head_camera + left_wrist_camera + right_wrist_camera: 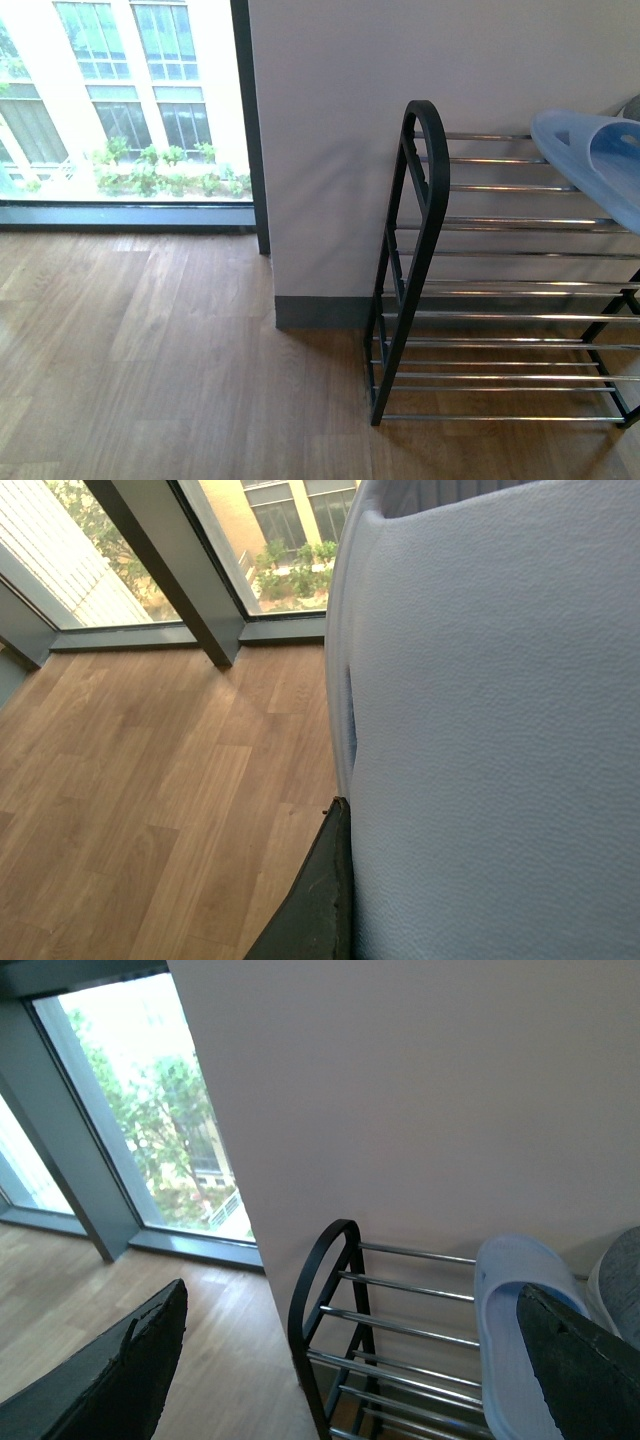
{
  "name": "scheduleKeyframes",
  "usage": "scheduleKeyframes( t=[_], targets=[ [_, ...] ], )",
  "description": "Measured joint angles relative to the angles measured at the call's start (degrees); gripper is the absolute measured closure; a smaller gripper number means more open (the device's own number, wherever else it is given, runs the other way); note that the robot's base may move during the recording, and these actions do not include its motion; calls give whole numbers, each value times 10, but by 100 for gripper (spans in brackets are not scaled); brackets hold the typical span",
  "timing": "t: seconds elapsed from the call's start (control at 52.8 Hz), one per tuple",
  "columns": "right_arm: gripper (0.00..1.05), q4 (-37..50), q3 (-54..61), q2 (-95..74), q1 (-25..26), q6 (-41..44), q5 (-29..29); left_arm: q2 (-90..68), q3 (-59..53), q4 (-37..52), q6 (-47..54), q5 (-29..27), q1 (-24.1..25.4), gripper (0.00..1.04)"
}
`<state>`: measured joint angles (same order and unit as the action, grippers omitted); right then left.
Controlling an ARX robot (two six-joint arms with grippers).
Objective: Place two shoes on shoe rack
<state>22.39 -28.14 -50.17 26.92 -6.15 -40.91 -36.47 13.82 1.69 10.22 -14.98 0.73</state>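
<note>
My left gripper [400,900] is shut on a pale blue-white slide sandal [480,730] that fills the right half of the left wrist view. One black finger [318,900] presses its edge and the other is hidden. A slide sandal [585,160] sits over the top tier of the shoe rack [410,250] at the front view's right edge. I cannot tell whether it is the held one. The right wrist view shows a slide sandal [505,1330] across the rack's [320,1300] top bars, with a grey shoe edge [622,1280] beside it. My right gripper [350,1370] is open and empty in front of the rack.
The rack stands against a white wall [400,80] on a wooden floor [150,360]. A tall window [120,100] with a dark frame is to its left. Its lower chrome tiers [500,345] show no shoes.
</note>
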Motion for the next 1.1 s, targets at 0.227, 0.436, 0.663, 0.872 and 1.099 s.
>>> scheduleKeyframes(
  t=[0.227,0.436,0.663,0.872,1.099],
  targets=[
    [15,28,57,37,0,-2,74,0,0,0,0,0,0,103],
    [55,3,136,125,-85,49,233,0,0,0,0,0,0,103],
    [94,-8,190,191,-146,58,293,0,0,0,0,0,0,103],
    [103,-24,218,236,-183,60,326,0,0,0,0,0,0,103],
    [103,-56,244,294,-263,60,402,0,0,0,0,0,0,103]
  ],
)
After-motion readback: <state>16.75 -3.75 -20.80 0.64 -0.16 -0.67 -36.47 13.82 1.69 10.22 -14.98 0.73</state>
